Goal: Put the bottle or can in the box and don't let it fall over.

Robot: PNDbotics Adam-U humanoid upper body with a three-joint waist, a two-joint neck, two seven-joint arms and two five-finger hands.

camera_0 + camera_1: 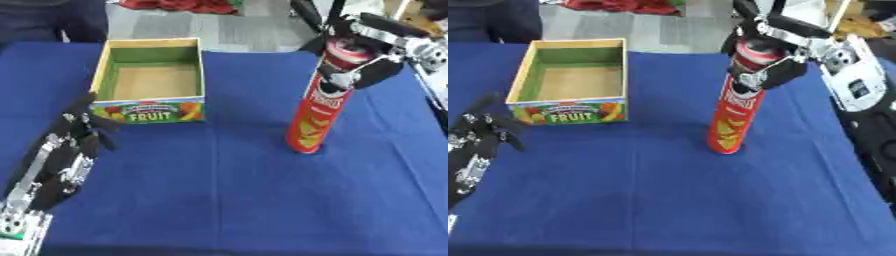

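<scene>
right hand (354,60) fingers curled round can (317,117) top | left hand (66,155) fingers spread

Both head eyes look obliquely down across the blue counter (227,200), sharing nearly all of it, slightly offset sideways.
</scene>
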